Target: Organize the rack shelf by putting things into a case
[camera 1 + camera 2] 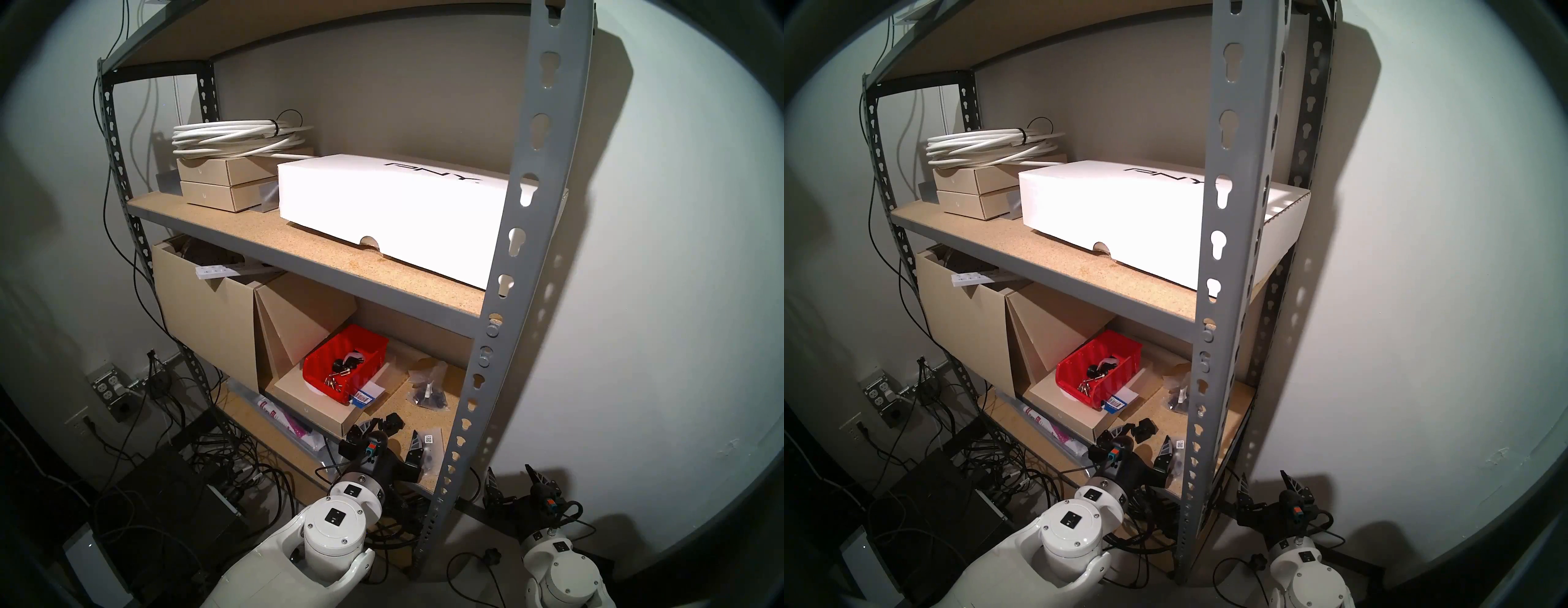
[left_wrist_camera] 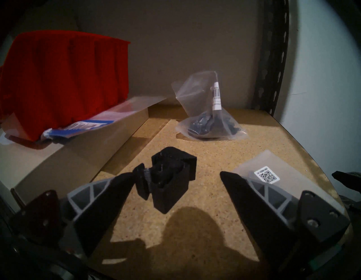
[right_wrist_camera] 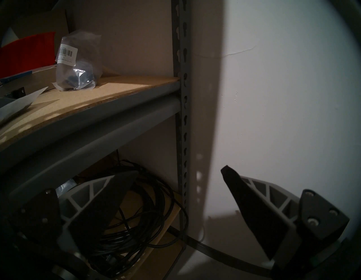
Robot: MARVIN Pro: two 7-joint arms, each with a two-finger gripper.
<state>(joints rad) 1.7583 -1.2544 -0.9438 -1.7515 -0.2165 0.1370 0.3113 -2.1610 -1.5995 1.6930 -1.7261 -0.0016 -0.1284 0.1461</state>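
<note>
The left gripper is reaching over the rack shelf with its fingers spread wide, gripping nothing. Its left fingertip is sitting just beside the black clip-like part, a blocky matte piece with a hollow face, lying tilted with its long axis running away from the gripper toward the wall. The flat clear packet is lying under the other finger. Farther back the clear bag of black parts is standing upright. The red bin is resting on a flat cardboard box. The right gripper is hanging spread wide outside the rack.
</note>
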